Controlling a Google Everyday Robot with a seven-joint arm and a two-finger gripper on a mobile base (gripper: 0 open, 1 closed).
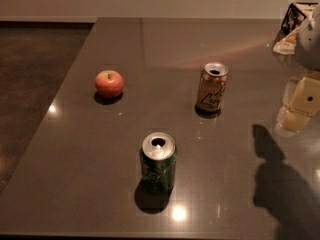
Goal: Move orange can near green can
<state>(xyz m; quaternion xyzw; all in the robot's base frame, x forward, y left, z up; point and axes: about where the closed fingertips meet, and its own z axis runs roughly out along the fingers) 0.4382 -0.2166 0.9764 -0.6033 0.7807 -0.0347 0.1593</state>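
A dark grey table [100, 159] is seen filling most of the view, with floor visible beyond its edge at 9 o'clock. A broad shadow [280, 184] is cast on the surface towards 4 o'clock. At 3 o'clock, by the right border, the pale yellow gripper [299, 104] is found below a grey arm part [311, 39]. It is cut off by the frame, and it is fully open. It is kept well apart from both cans.

The green can [158, 163] is stood upright near the table's 6 o'clock edge, its silver top opened. The orange can [212, 86] is placed upright at about 1 o'clock from the green can, well apart from it. An apple [109, 83] is set at 10 o'clock from the green can, well apart from both cans.
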